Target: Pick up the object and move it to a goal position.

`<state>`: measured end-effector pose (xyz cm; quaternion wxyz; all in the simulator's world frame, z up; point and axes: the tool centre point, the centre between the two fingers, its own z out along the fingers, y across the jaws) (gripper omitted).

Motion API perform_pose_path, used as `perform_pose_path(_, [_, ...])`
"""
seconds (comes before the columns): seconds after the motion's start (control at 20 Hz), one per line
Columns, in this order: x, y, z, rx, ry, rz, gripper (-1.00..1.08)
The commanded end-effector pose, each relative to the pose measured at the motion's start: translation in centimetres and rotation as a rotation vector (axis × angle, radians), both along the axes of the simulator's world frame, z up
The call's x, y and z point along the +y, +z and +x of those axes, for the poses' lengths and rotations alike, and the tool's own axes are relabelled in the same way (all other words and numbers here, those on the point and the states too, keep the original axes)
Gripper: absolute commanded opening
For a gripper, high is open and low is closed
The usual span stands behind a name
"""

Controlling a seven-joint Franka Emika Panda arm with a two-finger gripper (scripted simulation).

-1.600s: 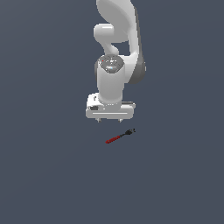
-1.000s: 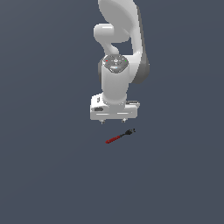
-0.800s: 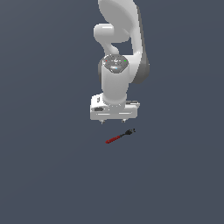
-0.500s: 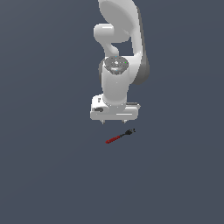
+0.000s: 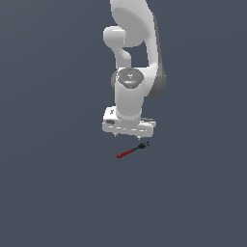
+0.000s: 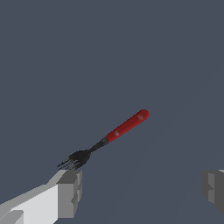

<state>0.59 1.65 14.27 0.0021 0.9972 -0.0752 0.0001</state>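
While our pincer [image 5: 128,136] hangs low over the dark worktop [image 5: 53,183], its two fingers stand wide apart and nothing is between them; we hold nothing yet. The object [image 5: 130,151], a thin tool with a red handle [image 6: 127,124] and a black pronged head [image 6: 73,160], lies flat on the worktop just below the pincer and a little out to one side of it, not centred under the gap. In the wrist view the prongs lie close by one fingertip [image 6: 69,194], while the handle runs away from that finger at a slant; the other finger [image 6: 213,187] is well apart from the tool.

We judge it to be light and stiff, so weight is no worry, but it is slender and lies very low, which leaves the pads little to bite on. The handle looks smooth and rounded, so it may roll or squirt out if we close off-centre. The prongs look the thinnest part, and we would not clamp there.

We would take it on the red handle, near the middle, with the fingers closing across its width. For that we judge the pincer must shift over the handle, turn to square with the slant, and sink nearly to the worktop before closing.
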Motion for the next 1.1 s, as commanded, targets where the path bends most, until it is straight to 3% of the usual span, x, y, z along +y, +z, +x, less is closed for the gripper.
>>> perform_pose_path(0.0, [0.3, -0.6, 0.0, 0.001, -0.062, 0.003, 1.0])
perform_pose_path(1.05, [2.6, -5.6, 0.0, 0.004, -0.624, 0.01, 1.0])
